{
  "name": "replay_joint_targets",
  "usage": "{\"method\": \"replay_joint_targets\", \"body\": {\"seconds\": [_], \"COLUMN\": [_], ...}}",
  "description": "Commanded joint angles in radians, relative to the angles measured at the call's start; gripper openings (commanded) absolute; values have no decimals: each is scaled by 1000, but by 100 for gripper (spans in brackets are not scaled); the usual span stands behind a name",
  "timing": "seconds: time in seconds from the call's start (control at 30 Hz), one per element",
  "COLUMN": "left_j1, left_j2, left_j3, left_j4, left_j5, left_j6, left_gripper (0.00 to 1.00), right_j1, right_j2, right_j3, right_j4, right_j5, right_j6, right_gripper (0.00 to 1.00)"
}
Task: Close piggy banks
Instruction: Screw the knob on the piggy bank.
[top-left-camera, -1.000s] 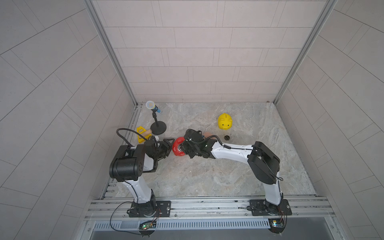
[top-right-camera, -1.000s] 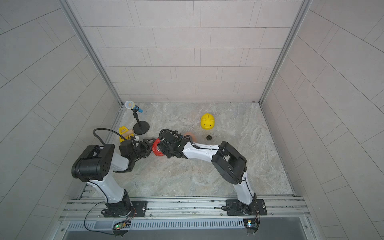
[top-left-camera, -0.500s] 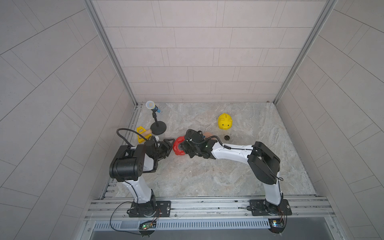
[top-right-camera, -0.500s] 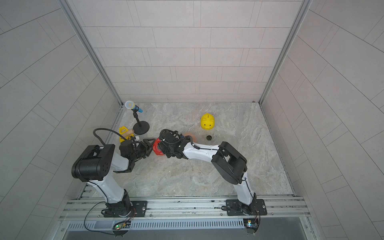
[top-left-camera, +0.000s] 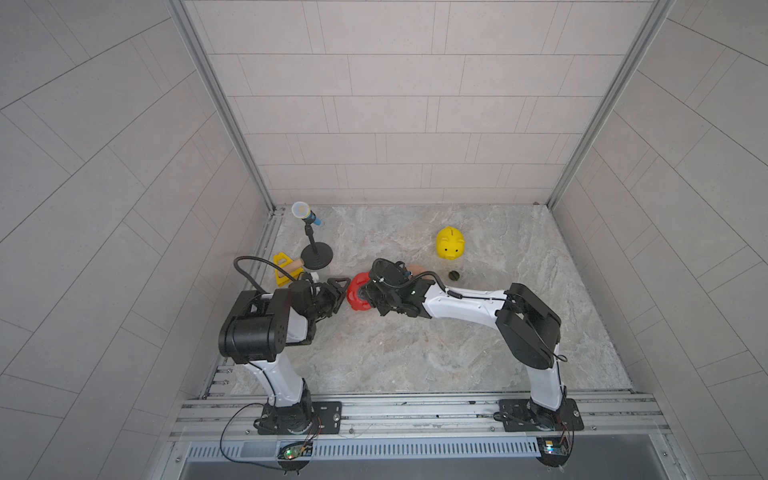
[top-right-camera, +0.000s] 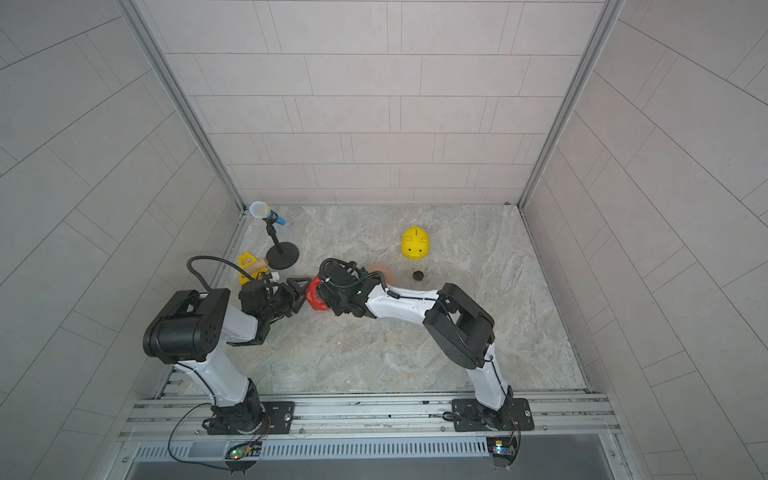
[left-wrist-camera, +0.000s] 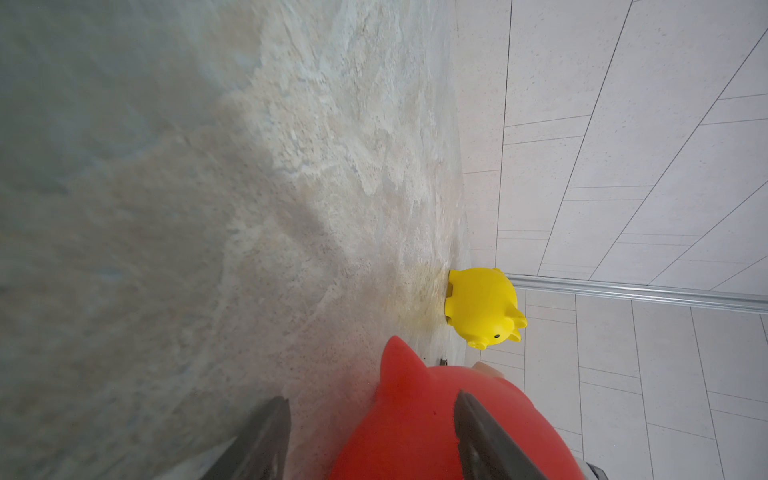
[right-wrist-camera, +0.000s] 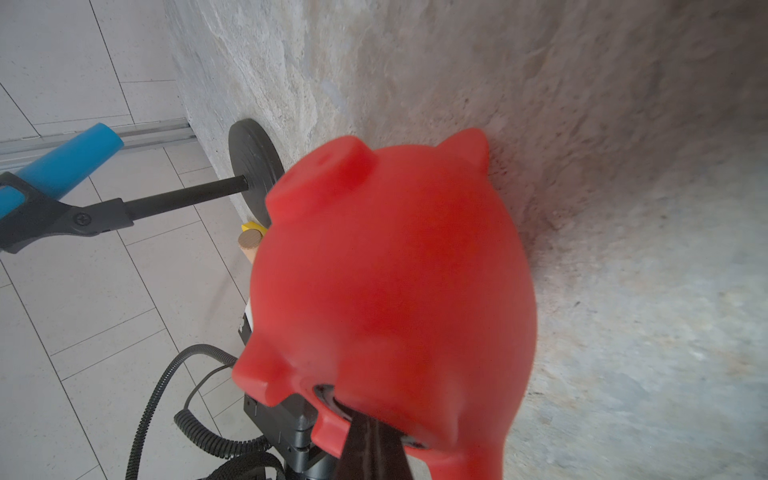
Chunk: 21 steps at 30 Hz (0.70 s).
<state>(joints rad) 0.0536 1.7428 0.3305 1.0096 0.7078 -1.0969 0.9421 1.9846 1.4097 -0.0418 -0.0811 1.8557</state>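
Hardly anything has moved over the last second: both arms hold the same low pose, meeting left of the bench's middle, and the red pig (top-left-camera: 357, 293) sits between them as before, perhaps turned a touch.

Seen from the left wrist, the left hand (left-wrist-camera: 370, 399) has its jaws roughly half apart. One finger (left-wrist-camera: 478, 432) lies across the red pig's flank. The other finger (left-wrist-camera: 266, 432) stands clear of it, with bare bench (top-left-camera: 415, 345) showing in the gap, so no clamping hold is visible.

The right hand (right-wrist-camera: 365, 436) is fully closed. Its dark tip is at the round hole in the red pig's belly, where a dark ring shows. I cannot tell whether it pinches anything there. The red pig lies on its side, one ear toward the bench.

In both top views the yellow pig (top-left-camera: 450, 244) stands upright on its feet, far and right of centre, well apart from the arms. A small black round piece (top-left-camera: 454, 275) lies on the bench just on the near side of it. The peach pig (top-left-camera: 416, 269) peeks out just beyond the right wrist, mostly hidden.

At the far left stand a toy microphone (top-left-camera: 305, 212) on its black stand (top-left-camera: 316, 259) and a yellow triangular toy (top-left-camera: 282, 271) with a wooden peg (top-left-camera: 296, 264).
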Motion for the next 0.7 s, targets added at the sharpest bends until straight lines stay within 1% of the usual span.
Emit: {"method": "replay_joint_targets", "body": {"seconds": [0.0,0.2,0.33,0.67], "left_j1": [-34,-33,-36,-32], "left_j2": [-8,-11,-11,-15], "left_j3": [-29,-29,-28,-27], "left_j4": [-109,-114,-117,-125], "left_j5": [73,71,68,66], "left_j6": [61,63,66,71], "left_gripper": [67,67,67,67], "right_j1": [-2,0,0,2], "right_j2": [-15,-24,-29,-44], "right_j3": [11,17,17,19], "right_j4": [-28,-42,-50,-70], "right_j5": [29,29,30,38], "right_j6": [43,35,28,12], "right_gripper": [3,7,12,13]}}
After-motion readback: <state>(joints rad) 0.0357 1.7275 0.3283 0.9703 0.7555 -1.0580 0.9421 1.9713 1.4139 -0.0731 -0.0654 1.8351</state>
